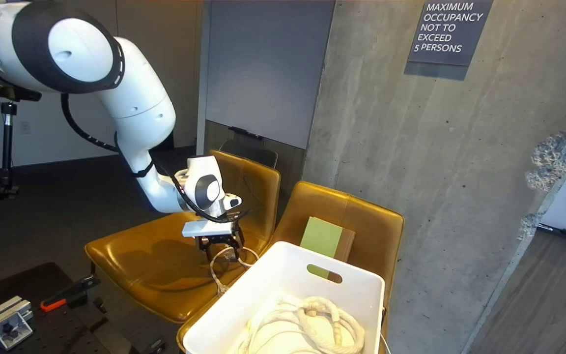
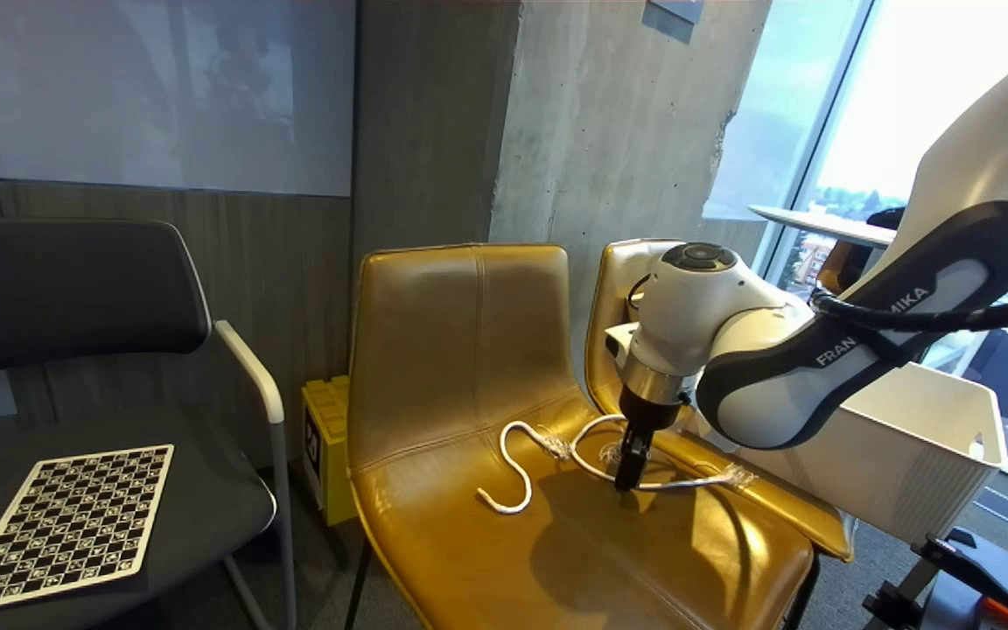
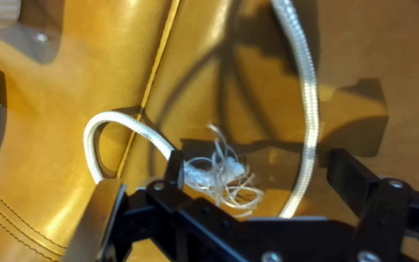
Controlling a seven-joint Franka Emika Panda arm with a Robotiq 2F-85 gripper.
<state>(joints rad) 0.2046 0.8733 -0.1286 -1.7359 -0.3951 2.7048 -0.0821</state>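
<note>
Wrist view: gripper (image 3: 256, 162) state?
Jaws spread, white braided rope (image 3: 310, 105) passing between.
Arm (image 2: 762, 385) pose?
In an exterior view: bent, gripper pointing down at tan leather chair (image 2: 486, 560), rope on its seat.
Hidden?
Rope partly behind gripper, frayed end (image 3: 231, 169) blurry; arm cropped by frame.

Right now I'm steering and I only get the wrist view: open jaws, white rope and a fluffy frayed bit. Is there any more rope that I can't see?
Observer: Yes! In an exterior view, an S-shaped piece of white rope lies on the mustard leather chair.

Operator: Cool! Is there a fatter kind too?

Observer: Yes, thick rope is coiled inside the white bin.

Operator: Anything funny-looking further away from me?

Observer: A checkered calibration board lies on the seat of the black armchair.
</note>
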